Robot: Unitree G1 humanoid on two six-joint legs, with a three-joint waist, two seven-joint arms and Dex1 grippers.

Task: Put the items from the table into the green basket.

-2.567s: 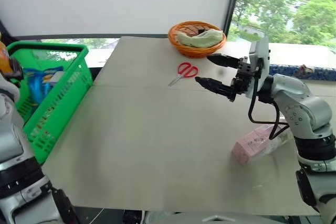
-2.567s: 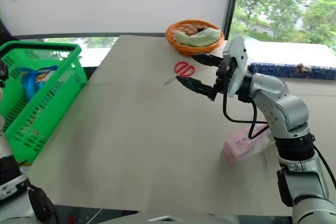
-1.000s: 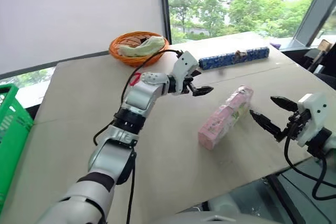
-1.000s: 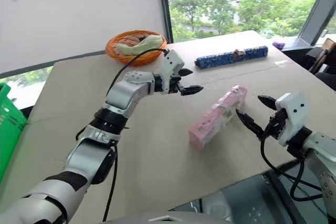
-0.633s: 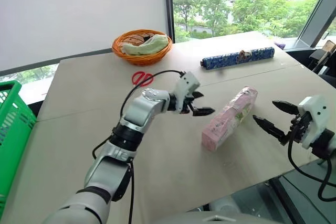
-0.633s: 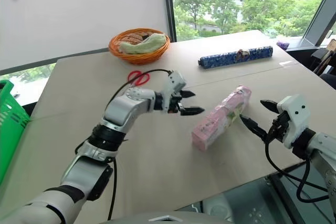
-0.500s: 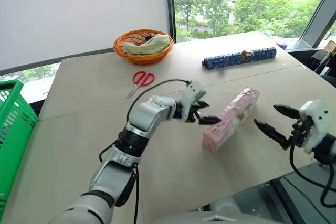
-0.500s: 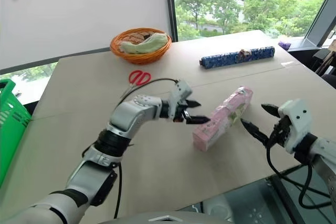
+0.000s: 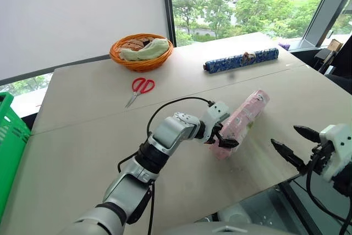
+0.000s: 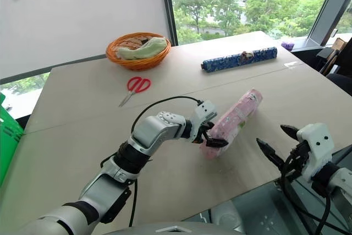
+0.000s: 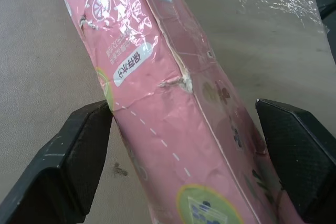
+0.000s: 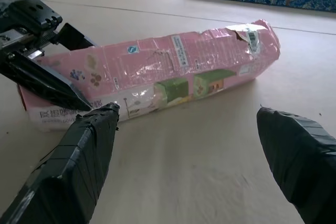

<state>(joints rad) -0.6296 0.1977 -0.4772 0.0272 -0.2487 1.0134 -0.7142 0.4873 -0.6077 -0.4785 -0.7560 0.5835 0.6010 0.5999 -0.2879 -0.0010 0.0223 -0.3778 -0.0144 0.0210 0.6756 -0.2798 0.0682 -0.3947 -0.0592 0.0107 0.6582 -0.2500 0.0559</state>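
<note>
Left wrist view: left end effector [image 11: 186, 145] wide astride the pink pack [image 11: 168, 103], lower centre; slick wrap could slip, pack lying on the table.

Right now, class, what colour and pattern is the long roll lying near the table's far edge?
The long roll is dark blue with a pale ornate print, tied with a brownish cord. The right wrist view shows it best.

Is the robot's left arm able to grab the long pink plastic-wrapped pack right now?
Probably yes. The left gripper is open with one finger on each side of the long pink plastic-wrapped pack at its near end, and nothing lies between them on the beige table.
</note>
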